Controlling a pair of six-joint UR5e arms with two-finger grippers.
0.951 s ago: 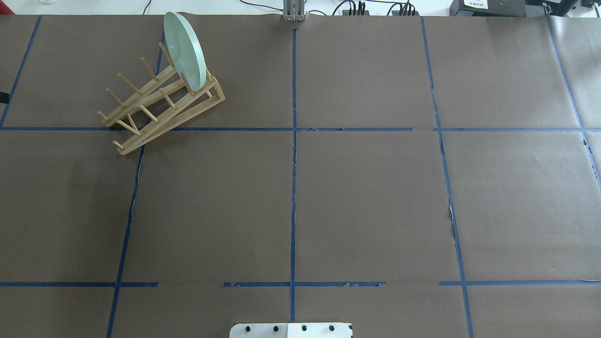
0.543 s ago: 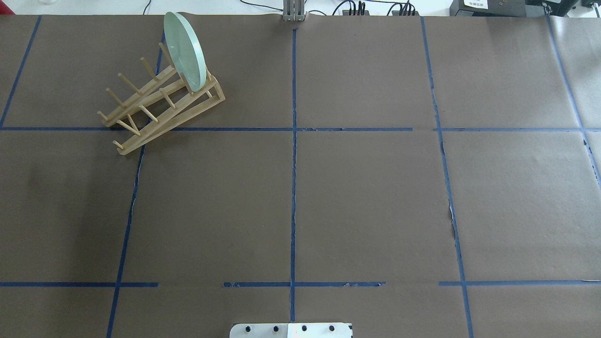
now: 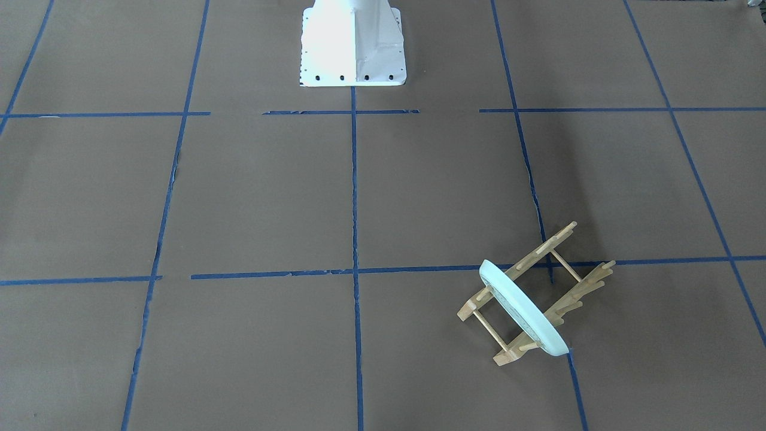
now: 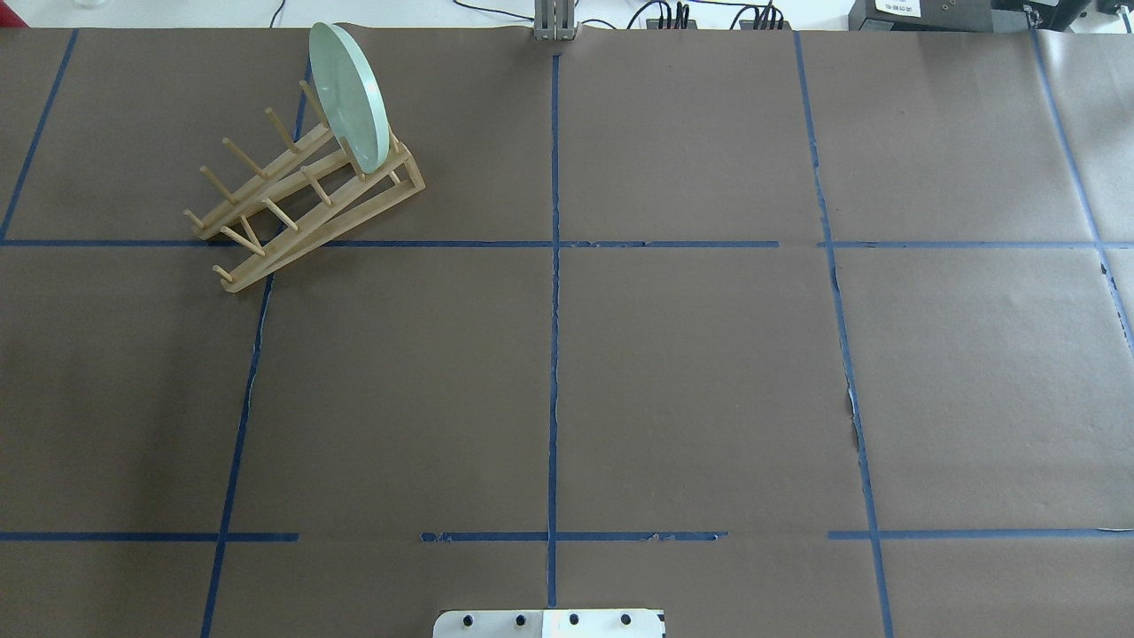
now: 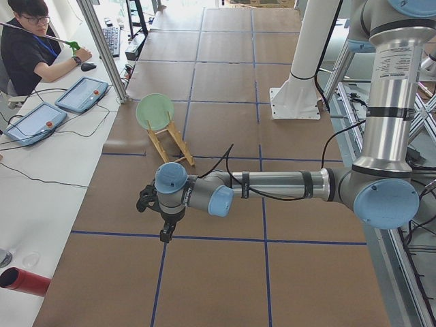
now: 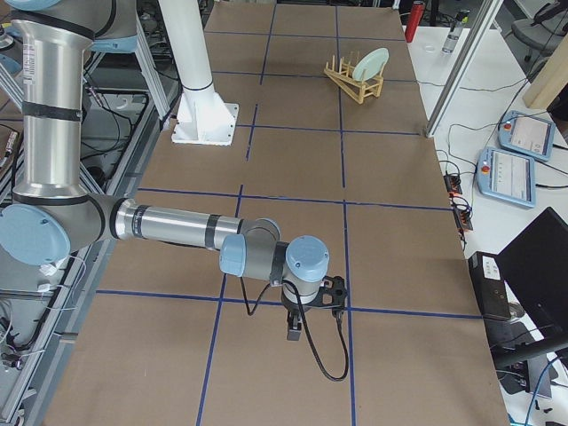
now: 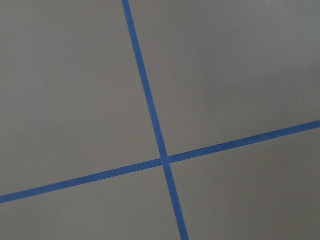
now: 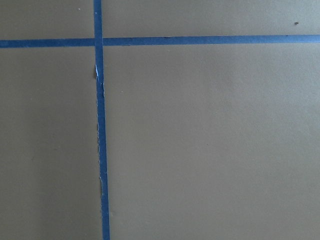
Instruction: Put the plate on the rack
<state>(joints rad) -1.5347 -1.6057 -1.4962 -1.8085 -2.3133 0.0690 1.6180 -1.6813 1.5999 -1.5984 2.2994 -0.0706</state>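
Observation:
The pale mint-green plate (image 4: pixel 348 97) stands on edge between the pegs at the far end of the light-wood rack (image 4: pixel 292 204), at the table's far left. Both show in the front view, plate (image 3: pixel 520 314) and rack (image 3: pixel 583 290), and small in the left and right views. My left gripper (image 5: pixel 165 235) points down over bare table, well short of the rack. My right gripper (image 6: pixel 293 333) points down at the other end of the table. Both show only in the side views, so I cannot tell if they are open or shut. Both wrist views show only brown paper and blue tape.
The white robot base (image 3: pixel 353 48) stands at the table's near middle edge. Blue tape lines cross the brown paper. An operator (image 5: pixel 27 48) sits beside tablets (image 5: pixel 82 94) past the far edge. A red cylinder (image 5: pixel 24 281) lies off the table's corner.
A faint shadow on the left of the table and a dark bit at the overhead view's left edge have gone. The plate and rack have not moved.

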